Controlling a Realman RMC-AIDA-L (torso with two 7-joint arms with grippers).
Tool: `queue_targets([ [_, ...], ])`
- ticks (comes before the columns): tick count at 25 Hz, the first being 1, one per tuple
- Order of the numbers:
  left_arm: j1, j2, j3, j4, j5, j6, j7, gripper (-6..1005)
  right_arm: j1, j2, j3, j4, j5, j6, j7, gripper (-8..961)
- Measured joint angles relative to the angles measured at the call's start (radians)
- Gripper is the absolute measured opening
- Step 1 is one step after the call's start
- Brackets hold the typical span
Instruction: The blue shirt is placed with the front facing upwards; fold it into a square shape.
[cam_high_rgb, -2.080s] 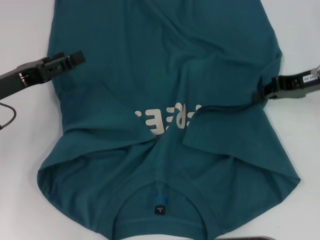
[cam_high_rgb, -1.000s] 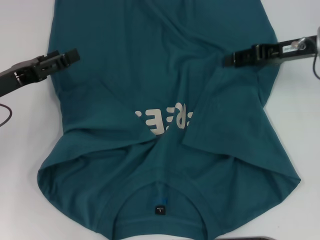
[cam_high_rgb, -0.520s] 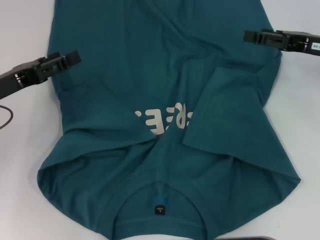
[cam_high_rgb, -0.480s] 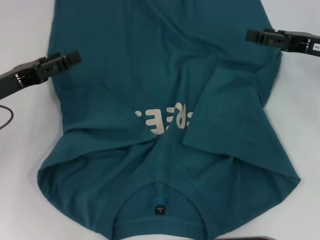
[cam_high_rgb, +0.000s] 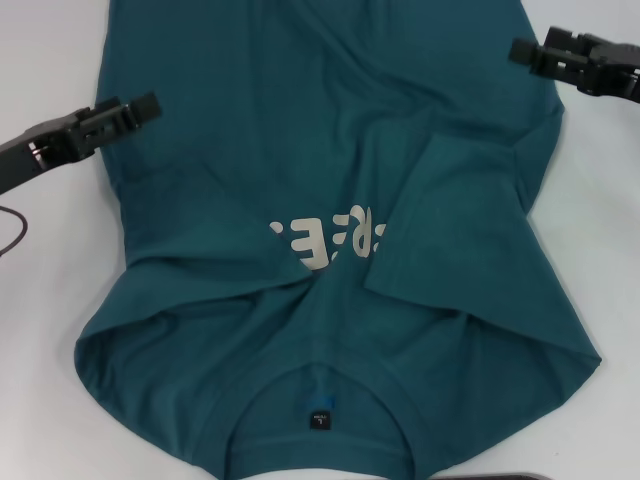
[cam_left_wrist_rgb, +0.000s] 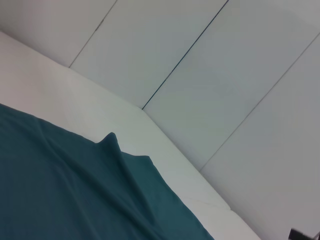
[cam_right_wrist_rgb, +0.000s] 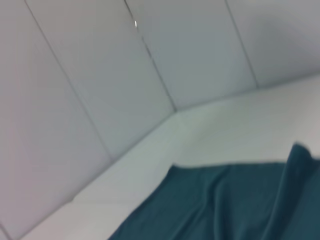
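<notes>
The blue shirt (cam_high_rgb: 330, 180) lies spread on the white table (cam_high_rgb: 40, 260), its round collar and dark neck label nearest me. Its right sleeve (cam_high_rgb: 450, 230) lies folded inward over the chest and covers one end of the pale lettering (cam_high_rgb: 325, 238). A slanting fold on the left side hides the other end. My left gripper (cam_high_rgb: 148, 105) hovers at the shirt's left edge and holds nothing. My right gripper (cam_high_rgb: 520, 48) sits at the far right edge, clear of the folded sleeve. The wrist views show the shirt's cloth (cam_left_wrist_rgb: 75, 195) (cam_right_wrist_rgb: 225, 205) on the table.
White table surface borders the shirt on both sides. Pale wall panels (cam_left_wrist_rgb: 210, 65) rise behind the table's far edge. A dark object's edge (cam_high_rgb: 510, 476) peeks in at the near edge. A thin cable (cam_high_rgb: 12, 232) loops at the far left.
My right gripper carried the right sleeve inward over the chest, left it lying there, then drew back toward the far right. The left arm barely moved.
</notes>
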Motion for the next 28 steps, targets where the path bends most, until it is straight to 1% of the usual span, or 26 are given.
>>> queue_targets([
  [2,0.004,0.000,0.004,0.000,0.000,0.003,0.002,916,-0.005,0.019,0.026,0.000,0.021,0.007,-0.043,908],
  [3,0.006,0.000,0.004,-0.001,0.000,0.006,0.003,916,-0.012,0.032,0.059,0.001,0.047,0.022,-0.068,907],
  [8,0.018,0.000,-0.012,-0.006,-0.011,0.052,0.004,914,-0.031,0.038,0.097,0.012,0.100,0.009,-0.099,906],
  [12,0.039,0.008,-0.007,-0.007,-0.012,0.072,-0.007,912,-0.051,0.032,0.090,0.013,0.099,-0.023,-0.098,905],
  [16,0.074,0.031,0.003,-0.009,0.008,0.132,-0.011,910,-0.082,0.034,0.100,0.005,0.098,-0.053,-0.082,906],
  [18,0.104,0.054,0.017,-0.009,0.021,0.194,-0.013,909,-0.094,0.029,0.100,0.008,0.098,-0.073,-0.069,907],
  [20,0.128,0.072,0.030,-0.009,0.047,0.237,-0.016,908,-0.099,0.025,0.099,0.011,0.095,-0.090,-0.048,908],
  [22,0.149,0.087,0.039,-0.010,0.074,0.262,-0.021,907,-0.102,0.024,0.099,0.011,0.093,-0.099,-0.023,909],
  [23,0.175,0.098,0.043,-0.011,0.105,0.272,-0.024,907,-0.102,0.024,0.098,0.011,0.093,-0.103,-0.013,909],
  [24,0.175,0.098,0.043,-0.011,0.105,0.272,-0.024,907,-0.102,0.024,0.095,0.010,0.092,-0.107,-0.005,907],
  [28,0.212,0.115,0.041,-0.013,0.151,0.292,-0.025,908,-0.090,0.024,0.086,0.006,0.082,-0.116,0.026,901],
])
